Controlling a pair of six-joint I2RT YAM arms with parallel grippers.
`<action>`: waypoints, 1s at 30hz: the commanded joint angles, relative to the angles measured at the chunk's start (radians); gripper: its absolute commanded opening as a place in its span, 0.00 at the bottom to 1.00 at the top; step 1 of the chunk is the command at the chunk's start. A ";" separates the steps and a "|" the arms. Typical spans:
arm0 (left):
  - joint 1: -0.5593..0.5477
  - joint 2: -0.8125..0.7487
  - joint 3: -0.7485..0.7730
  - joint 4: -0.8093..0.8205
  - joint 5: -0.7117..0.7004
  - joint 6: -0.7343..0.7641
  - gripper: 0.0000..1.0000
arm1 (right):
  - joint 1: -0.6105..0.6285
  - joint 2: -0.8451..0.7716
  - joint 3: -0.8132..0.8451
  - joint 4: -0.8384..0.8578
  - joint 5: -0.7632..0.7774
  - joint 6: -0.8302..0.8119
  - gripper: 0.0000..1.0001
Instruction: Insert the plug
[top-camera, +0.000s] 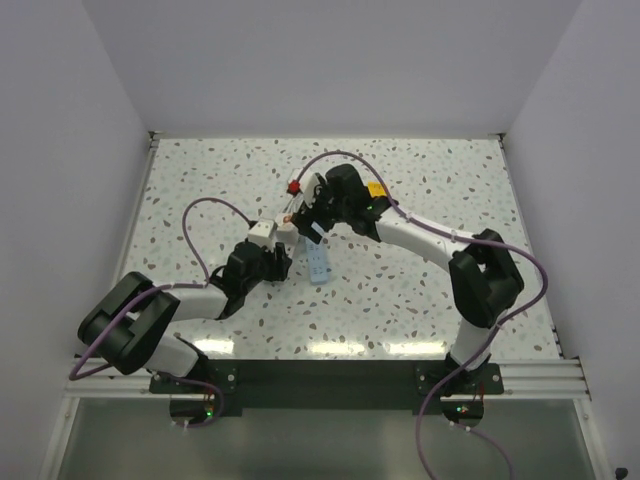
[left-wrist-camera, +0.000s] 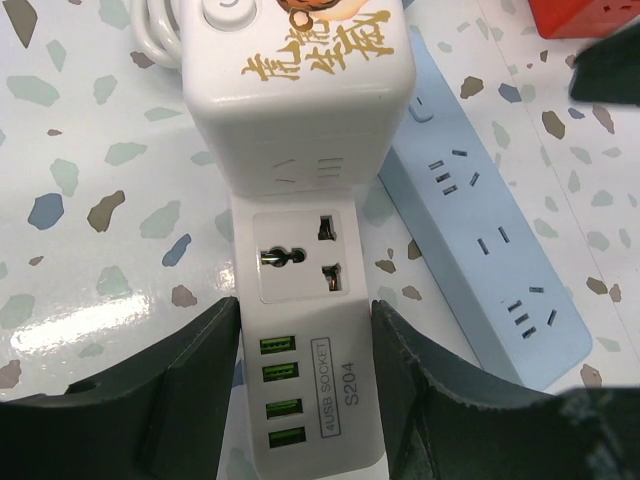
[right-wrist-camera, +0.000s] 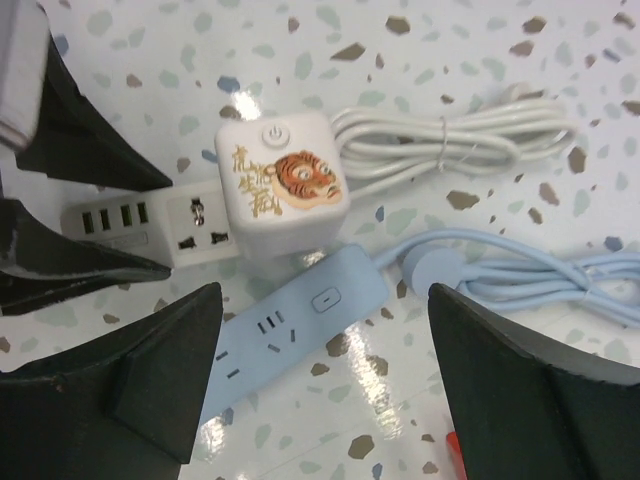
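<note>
plug: tiger cube plug (right-wrist-camera: 285, 185) looks seated on the white strip (left-wrist-camera: 300, 330), mid-tabletop (top-camera: 450, 180), a little toward its left edge | left gripper (left-wrist-camera: 305, 310): clamped on the strip's usb end | right gripper (right-wrist-camera: 325, 292): fingers spread wide over the cube, empty | step: you're at release | next: lift straight up, clear of the blue strip (right-wrist-camera: 290, 330)
</note>
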 joint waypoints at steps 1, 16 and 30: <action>0.000 -0.008 -0.027 -0.046 0.085 0.015 0.00 | -0.003 -0.047 0.001 0.124 -0.016 0.029 0.87; -0.001 0.007 -0.021 -0.044 0.102 0.028 0.00 | -0.003 0.048 0.001 0.246 -0.137 0.045 0.88; -0.004 0.021 -0.010 -0.055 0.102 0.029 0.00 | -0.003 0.125 0.036 0.238 -0.174 0.016 0.89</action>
